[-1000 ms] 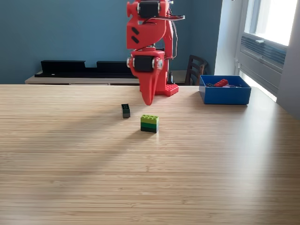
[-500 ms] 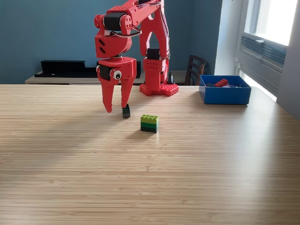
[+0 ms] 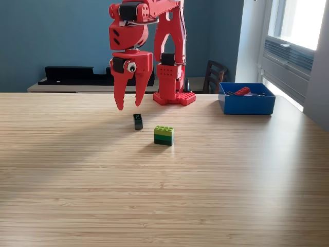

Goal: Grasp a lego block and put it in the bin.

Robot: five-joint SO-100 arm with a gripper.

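We see a home room, teal wall [image 3: 51, 36], wooden dining chair [image 3: 215, 76], low sideboard [image 3: 72, 87], bright window [image 3: 300, 23], bamboo-grain counter [image 3: 164, 195]

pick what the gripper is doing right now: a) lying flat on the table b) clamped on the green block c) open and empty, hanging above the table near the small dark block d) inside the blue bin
c: the gripper has its jaws spread with nothing between them, above and just to the exterior view's left of the small dark block, clear of the green block and far from the bin.

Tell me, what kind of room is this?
Probably a room at home or an office: a long wooden table, a chair behind it, a window on the exterior view's right, and a blue wall.
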